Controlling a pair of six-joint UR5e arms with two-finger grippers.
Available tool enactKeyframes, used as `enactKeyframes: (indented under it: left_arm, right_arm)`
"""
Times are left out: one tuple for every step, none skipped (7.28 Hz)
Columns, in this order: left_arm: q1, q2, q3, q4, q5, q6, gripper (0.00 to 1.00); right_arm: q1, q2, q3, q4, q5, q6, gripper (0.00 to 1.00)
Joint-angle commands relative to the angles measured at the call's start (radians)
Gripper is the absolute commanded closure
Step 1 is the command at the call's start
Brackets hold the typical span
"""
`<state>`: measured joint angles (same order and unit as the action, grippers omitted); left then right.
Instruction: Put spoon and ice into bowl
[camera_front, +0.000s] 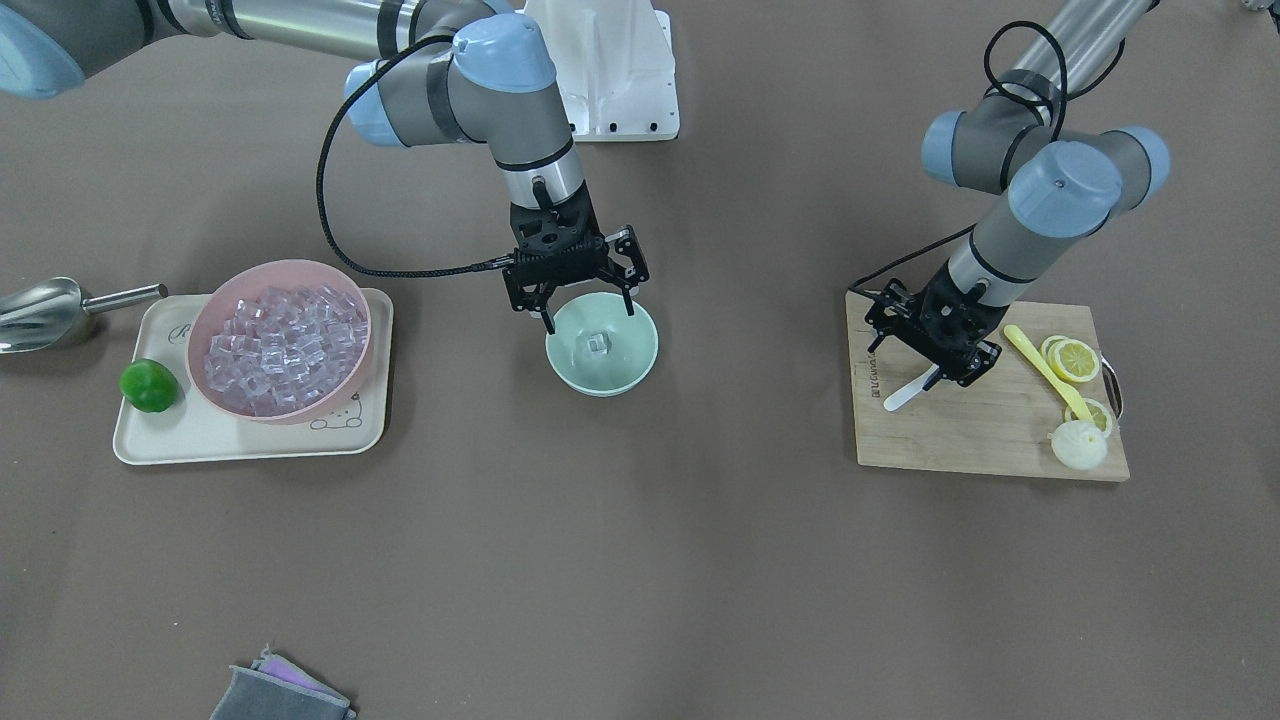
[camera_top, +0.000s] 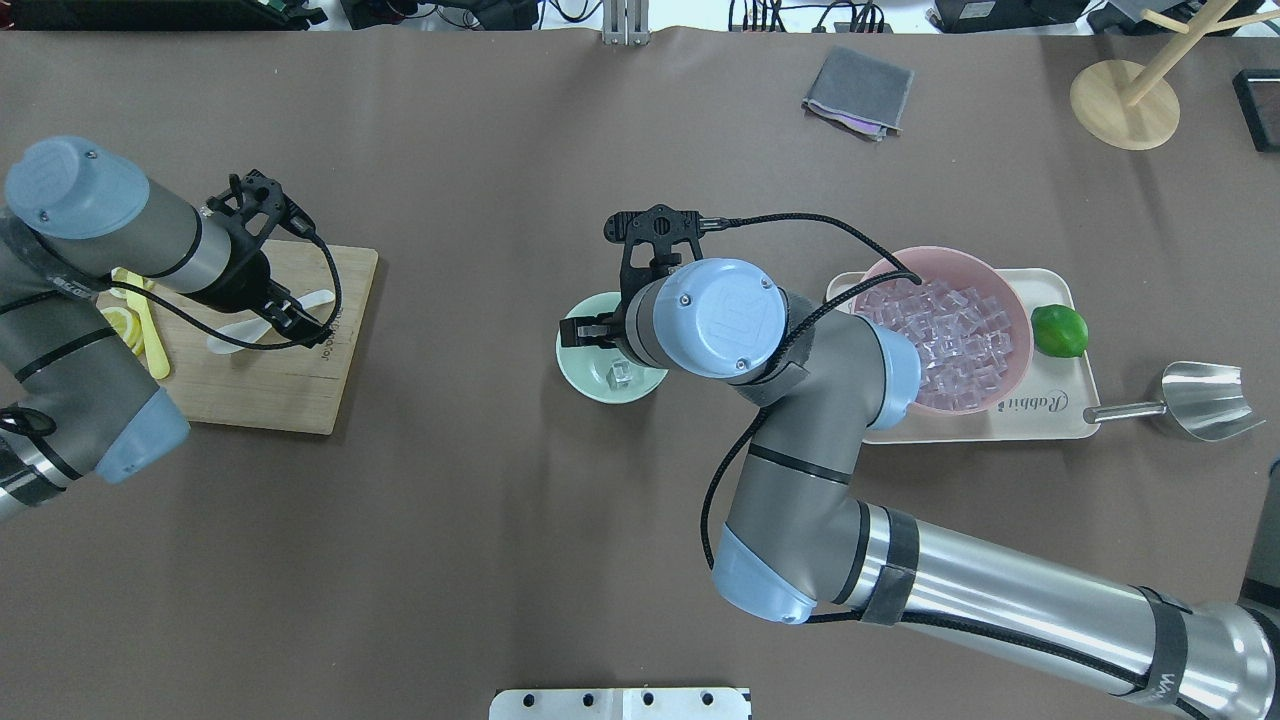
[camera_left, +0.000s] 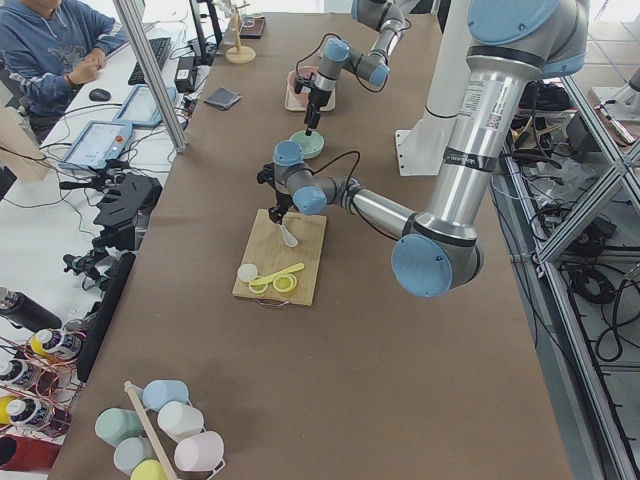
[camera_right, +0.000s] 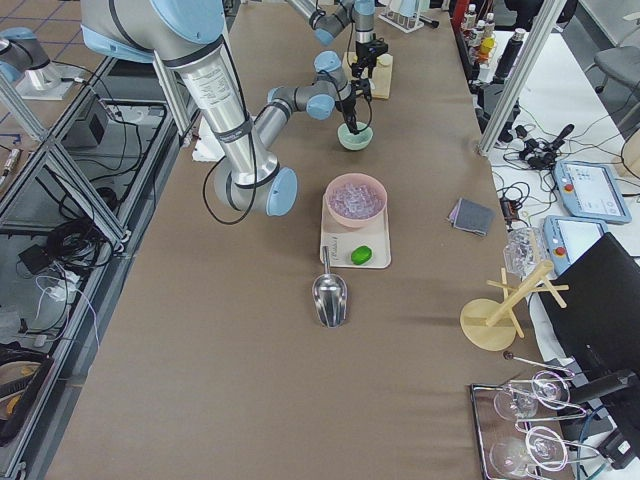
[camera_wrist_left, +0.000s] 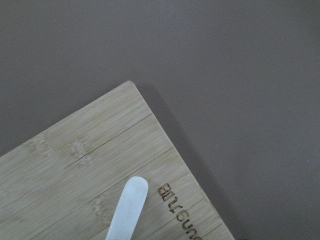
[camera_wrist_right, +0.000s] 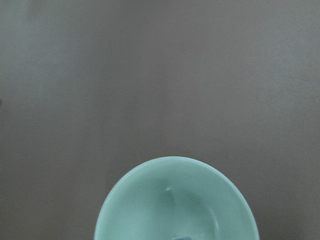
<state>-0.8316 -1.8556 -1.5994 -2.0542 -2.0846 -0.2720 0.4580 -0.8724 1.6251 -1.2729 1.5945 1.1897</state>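
The mint-green bowl (camera_front: 640, 366) stands mid-table with one clear ice cube (camera_front: 598, 343) inside; both show in the overhead view, bowl (camera_top: 583, 372) and ice (camera_top: 622, 373). My right gripper (camera_front: 590, 318) hangs open and empty just above the bowl's robot-side rim. The right wrist view shows the bowl (camera_wrist_right: 150, 200). The white spoon (camera_front: 903, 394) lies low on the wooden cutting board (camera_front: 960, 435). My left gripper (camera_front: 945, 375) is still open above the spoon, and closing. It also shows in the overhead view (camera_top: 228, 337).
A pink bowl (camera_front: 290, 345) full of ice cubes and a green lime (camera_front: 150, 386) sit on a cream tray (camera_front: 200, 432), with a steel scoop (camera_front: 40, 312) beside it. A yellow utensil (camera_front: 1045, 370) and lemon slices (camera_front: 1075, 358) lie on the board. A grey cloth (camera_front: 280, 692) lies at the operators' edge.
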Motion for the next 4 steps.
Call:
enactKeyframes:
  left_arm:
    - [-0.014, -0.007, 0.034, 0.002, 0.065, 0.116, 0.18]
    - [-0.012, -0.007, 0.044, 0.002, 0.066, 0.122, 0.18]
    - [-0.012, 0.001, 0.044, -0.003, 0.063, 0.113, 0.21]
    - [-0.009, 0.004, 0.044, -0.004, 0.060, 0.109, 0.27]
  right_arm:
    - [0.005, -0.110, 0.106, 0.000, 0.011, -0.018, 0.00]
    - [0.007, -0.134, 0.127, 0.000, 0.018, -0.030, 0.00]
    - [0.008, -0.135, 0.134, -0.005, 0.018, -0.030, 0.00]
    - [0.016, -0.137, 0.136, -0.005, 0.027, -0.030, 0.00]
